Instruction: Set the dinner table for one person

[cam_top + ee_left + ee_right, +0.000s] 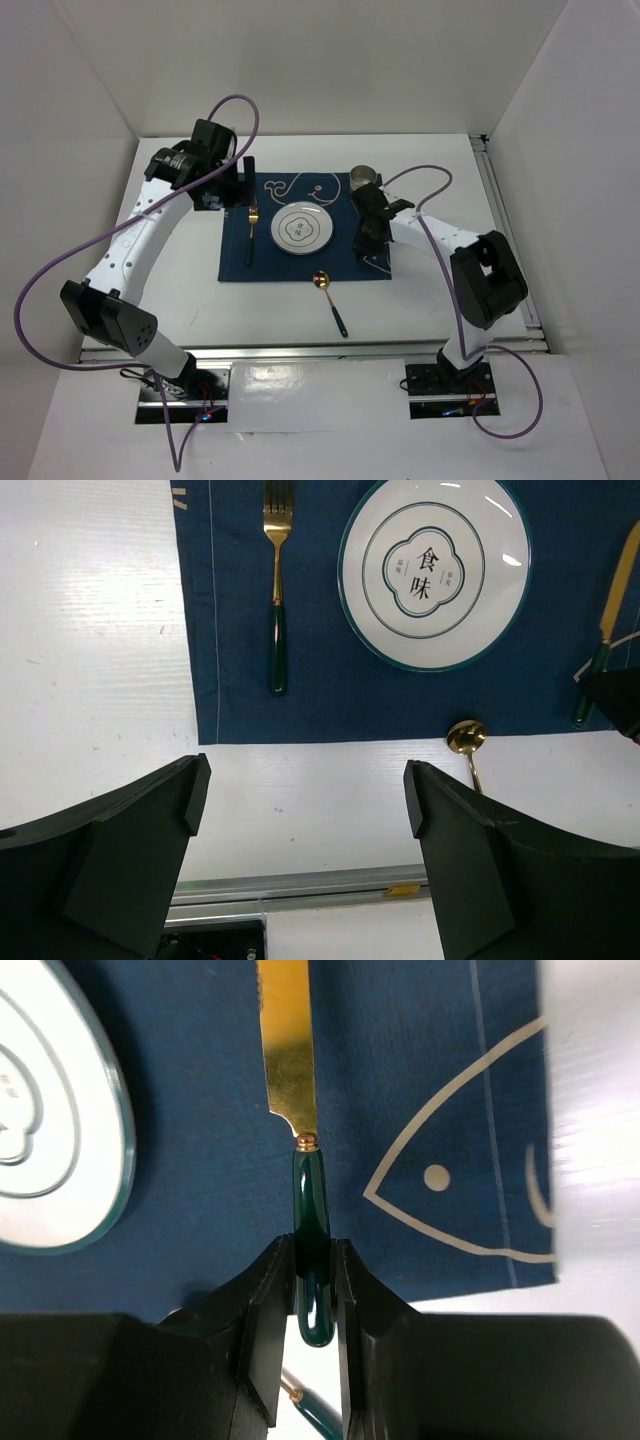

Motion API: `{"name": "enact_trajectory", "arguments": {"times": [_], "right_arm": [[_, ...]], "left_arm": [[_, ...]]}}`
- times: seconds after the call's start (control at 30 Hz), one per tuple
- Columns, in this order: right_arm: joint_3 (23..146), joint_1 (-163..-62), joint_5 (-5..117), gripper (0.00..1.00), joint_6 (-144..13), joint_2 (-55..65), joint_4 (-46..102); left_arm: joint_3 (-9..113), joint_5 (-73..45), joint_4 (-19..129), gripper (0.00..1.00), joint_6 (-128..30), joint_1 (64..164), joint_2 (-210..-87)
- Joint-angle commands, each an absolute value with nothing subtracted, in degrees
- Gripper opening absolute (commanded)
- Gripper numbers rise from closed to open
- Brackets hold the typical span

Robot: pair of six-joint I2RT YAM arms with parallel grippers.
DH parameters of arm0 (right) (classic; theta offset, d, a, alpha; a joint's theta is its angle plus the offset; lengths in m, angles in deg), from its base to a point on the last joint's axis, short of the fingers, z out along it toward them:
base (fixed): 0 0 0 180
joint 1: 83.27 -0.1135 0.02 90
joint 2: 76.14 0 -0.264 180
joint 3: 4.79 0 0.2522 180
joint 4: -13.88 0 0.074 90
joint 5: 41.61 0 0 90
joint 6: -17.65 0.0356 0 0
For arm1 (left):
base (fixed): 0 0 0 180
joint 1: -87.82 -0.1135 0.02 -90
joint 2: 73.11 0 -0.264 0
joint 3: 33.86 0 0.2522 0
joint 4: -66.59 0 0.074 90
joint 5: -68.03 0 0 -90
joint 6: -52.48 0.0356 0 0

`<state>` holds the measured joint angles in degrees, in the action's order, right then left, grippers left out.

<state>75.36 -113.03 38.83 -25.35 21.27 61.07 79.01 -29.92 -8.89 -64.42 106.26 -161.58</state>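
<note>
Right gripper (313,1260) is clamped on the knife (310,1190), on the green handle near its butt. The blade points away, right of the plate (301,230), low over the mat (285,268); contact is unclear. The knife is likely light, stiff and thin, with a glossy handle that could twist or slip. Hold mid-handle, not the blade.

The table (270,315) lies under everything, rigid and fixed, nothing to grab.

Right arm reaches in from right of the plate, wrist pitched down. Left gripper (305,790) hangs wide apart and empty, left of the plate beyond the fork (277,600). Spoon (330,300) lies on the near side of the plate.
</note>
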Motion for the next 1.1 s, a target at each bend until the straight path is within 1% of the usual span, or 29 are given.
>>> {"name": "enact_trajectory", "arguments": {"times": [0.0,0.23,0.43,0.63,0.8,0.83,0.9,0.97,1.03,1.07], "right_arm": [[76.91,-113.59,39.77,0.0,-21.29,23.61,59.11],[76.91,-114.64,39.78,0.0,-25.76,26.78,55.34],[80.15,-115.18,41.1,0.0,-29.98,31.17,55.15],[82.88,-117.89,36.09,0.0,-35.08,34.07,56.46],[85.6,-117.9,33.02,0.0,-35.09,35.48,59.81],[85.61,-117.9,33.01,0.05,-35.09,35.48,61.03],[86.22,-117.9,32.22,0.06,-34.56,35.48,61.57],[86.22,-117.9,31.08,0.11,-34.03,34.87,62.19],[86.22,-117.9,30.56,0.22,-33.42,33.29,62.19],[85.61,-117.9,30.55,0.35,-33.42,33.29,62.19]], "left_arm": [[80.36,-29.18,-8.61,0.98,-62.58,105.75,-159.95],[79.83,-29.71,-8.61,0.98,-62.57,105.75,-159.95],[79.83,-29.71,-8.61,0.98,-62.57,105.75,-159.95],[79.31,-30.24,-8.61,0.98,-62.57,105.75,-159.95],[79.31,-30.24,-8.61,0.98,-62.57,105.75,-159.95],[79.31,-30.24,-8.61,0.98,-62.57,105.75,-159.95],[79.31,-30.24,-8.61,0.98,-62.57,105.75,-159.95],[79.31,-30.24,-8.61,0.98,-62.57,105.75,-159.95],[79.31,-29.71,-8.61,0.98,-62.57,105.75,-159.95],[79.31,-29.71,-8.61,0.98,-62.57,105.75,-159.95]]}}
